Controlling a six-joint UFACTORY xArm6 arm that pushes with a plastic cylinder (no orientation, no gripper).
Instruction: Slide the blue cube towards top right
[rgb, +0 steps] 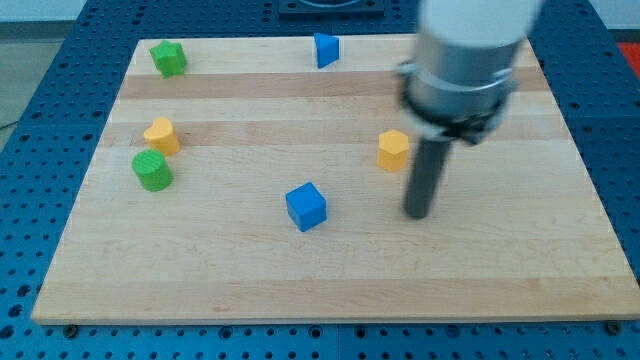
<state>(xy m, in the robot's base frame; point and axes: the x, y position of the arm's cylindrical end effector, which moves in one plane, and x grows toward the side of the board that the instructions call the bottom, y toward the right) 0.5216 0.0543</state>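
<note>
The blue cube (306, 206) lies near the middle of the wooden board (330, 280), a little toward the view's bottom. My tip (417, 214) is moving over the board to the right of the cube, about a hundred pixels away and not touching it. A yellow block (393, 150) sits just up and left of the rod.
A blue wedge-like block (326, 49) lies at the view's top centre. A green star-like block (169, 58) is at the top left. A yellow block (161, 135) and a green cylinder (152, 170) sit close together at the left. The arm's grey body (468, 60) hangs over the top right.
</note>
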